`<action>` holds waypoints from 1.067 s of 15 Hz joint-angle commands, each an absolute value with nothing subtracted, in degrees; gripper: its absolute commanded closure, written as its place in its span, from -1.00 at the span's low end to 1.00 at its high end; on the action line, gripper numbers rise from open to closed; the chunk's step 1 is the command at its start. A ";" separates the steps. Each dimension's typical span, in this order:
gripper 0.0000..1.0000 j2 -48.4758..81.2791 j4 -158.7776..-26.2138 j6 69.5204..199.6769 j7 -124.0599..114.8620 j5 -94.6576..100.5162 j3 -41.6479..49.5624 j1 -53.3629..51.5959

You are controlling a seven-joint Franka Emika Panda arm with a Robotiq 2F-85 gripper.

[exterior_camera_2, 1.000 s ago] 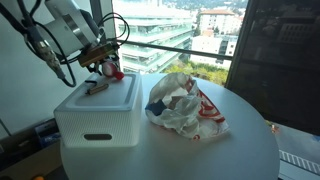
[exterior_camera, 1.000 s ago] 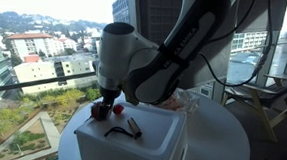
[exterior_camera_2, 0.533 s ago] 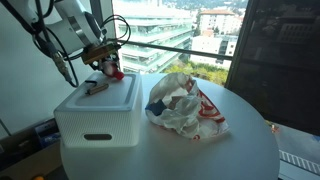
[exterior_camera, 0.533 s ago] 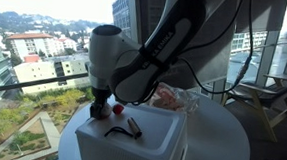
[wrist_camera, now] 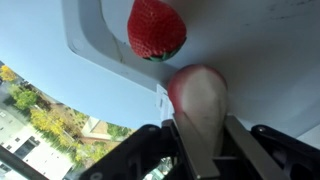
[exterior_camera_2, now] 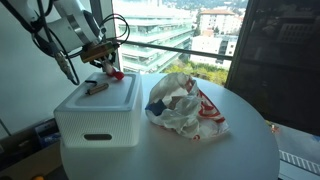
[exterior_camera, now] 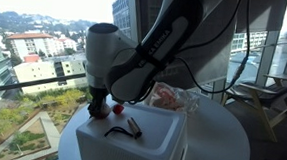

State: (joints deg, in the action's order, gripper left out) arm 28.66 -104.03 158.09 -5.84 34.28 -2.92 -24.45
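Observation:
In the wrist view my gripper is shut on a rounded pink-and-white fruit, with a finger pressed against each side. Just beyond it a red strawberry lies near the edge of a white box. In both exterior views the gripper reaches down onto a corner of the white box, where the red fruits sit.
A small cylinder with a black strap lies on the box lid. A crumpled white and red plastic bag sits on the round table next to the box. Windows and a railing stand close behind the box.
The jaws went from wide open to shut on the pink fruit. The arm leaned slightly toward the box corner.

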 commanded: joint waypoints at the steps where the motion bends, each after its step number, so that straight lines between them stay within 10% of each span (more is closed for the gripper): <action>1: 0.73 21.67 -110.43 161.32 -13.52 38.48 0.92 -27.60; 16: 0.72 -6.77 -128.70 153.53 -61.67 66.38 19.28 -28.75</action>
